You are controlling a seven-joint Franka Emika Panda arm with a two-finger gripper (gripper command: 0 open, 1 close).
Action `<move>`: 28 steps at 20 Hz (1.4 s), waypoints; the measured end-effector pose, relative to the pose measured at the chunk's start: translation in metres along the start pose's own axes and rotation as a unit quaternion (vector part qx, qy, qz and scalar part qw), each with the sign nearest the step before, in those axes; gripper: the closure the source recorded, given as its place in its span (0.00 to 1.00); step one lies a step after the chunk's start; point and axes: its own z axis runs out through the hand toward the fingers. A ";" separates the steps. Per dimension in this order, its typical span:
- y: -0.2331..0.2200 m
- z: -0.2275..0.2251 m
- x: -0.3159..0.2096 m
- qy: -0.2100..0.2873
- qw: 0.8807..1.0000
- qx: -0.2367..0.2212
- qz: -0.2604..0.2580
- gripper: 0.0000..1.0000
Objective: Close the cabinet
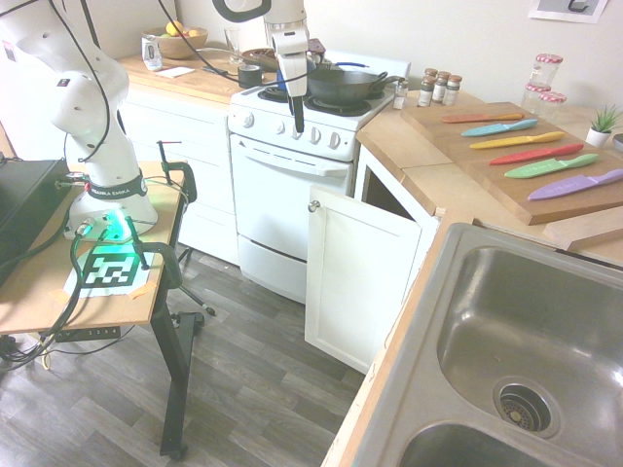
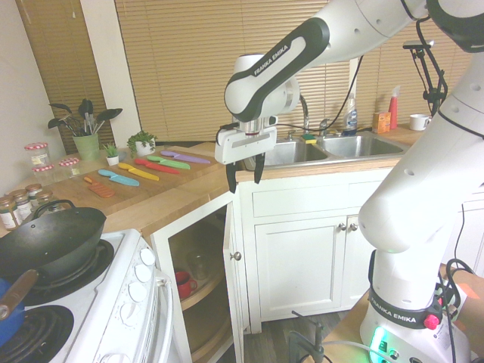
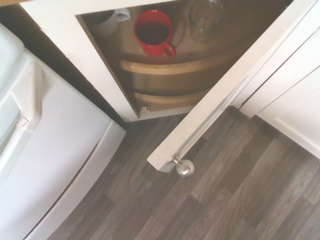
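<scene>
White panelled wood, the cabinet (image 1: 365, 277) door stands well open beside the oven (image 1: 287, 195) in the first exterior view; it looks light and rigid on its hinges, best pushed flat on its outer face near the knob (image 1: 313, 205). From the second exterior view, the gripper (image 2: 245, 170) hangs above the door's top edge, pointing down, fingers fully open and empty. Seen from the wrist, a red mug (image 3: 154, 31) sits on the shelf inside.

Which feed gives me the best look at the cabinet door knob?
The wrist view: the knob shows large and unobstructed at the open door's edge. The first exterior view shows it small, as does the second.
</scene>
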 end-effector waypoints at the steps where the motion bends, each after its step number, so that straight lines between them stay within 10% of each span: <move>1: 0.000 0.000 0.000 0.000 1.000 0.000 0.000 0.00; 28: -0.011 0.165 0.108 -0.026 0.998 -0.062 -0.001 0.00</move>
